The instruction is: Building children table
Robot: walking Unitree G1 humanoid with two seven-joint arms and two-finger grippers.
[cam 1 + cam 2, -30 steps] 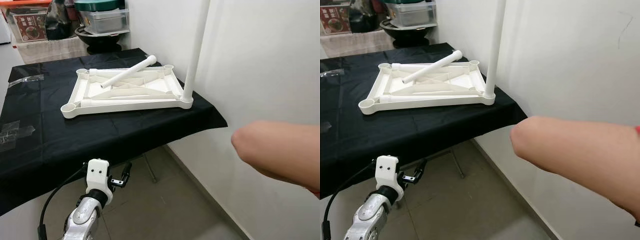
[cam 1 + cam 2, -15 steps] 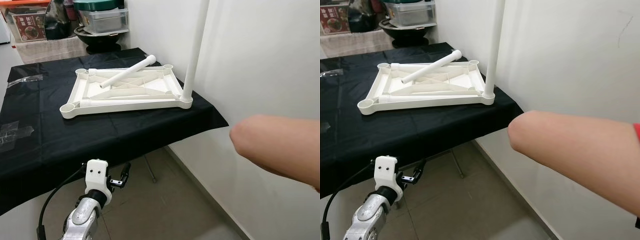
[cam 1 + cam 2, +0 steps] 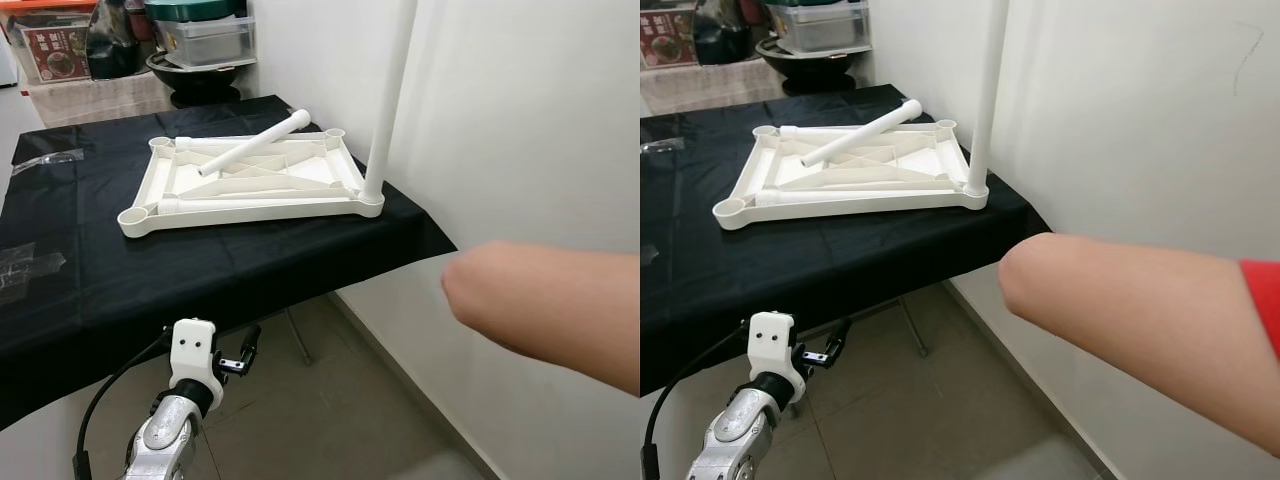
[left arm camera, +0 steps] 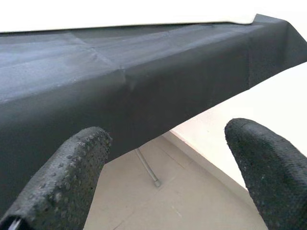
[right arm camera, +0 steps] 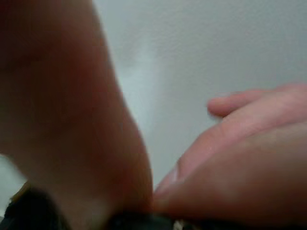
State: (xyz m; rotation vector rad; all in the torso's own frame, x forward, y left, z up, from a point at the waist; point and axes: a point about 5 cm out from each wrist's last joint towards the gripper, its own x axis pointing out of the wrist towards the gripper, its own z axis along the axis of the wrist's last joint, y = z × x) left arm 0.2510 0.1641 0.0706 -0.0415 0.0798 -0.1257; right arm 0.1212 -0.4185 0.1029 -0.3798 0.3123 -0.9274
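- A black-draped table point(image 3: 200, 270) is seen against a white wall point(image 3: 520, 120).
- A person's forearm point(image 3: 1140, 310) is stretched in from the right; fingers point(image 5: 240, 158) are pressed close before the right wrist camera, so that gripper's state cannot be told.
- The white tabletop frame point(image 3: 250, 180) is laid upside down on the cloth, one leg point(image 3: 388, 90) stood upright in its near right corner socket, a loose leg point(image 3: 255, 143) laid across it.
- The left gripper point(image 3: 243, 355) is held low below the table edge, fingers point(image 4: 62, 182) spread apart, nothing between them.

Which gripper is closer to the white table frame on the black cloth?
Left. The left gripper hangs low in front of the black cloth's near edge, below the table frame. The right wrist view is covered by a person's hand, so that gripper cannot be placed.
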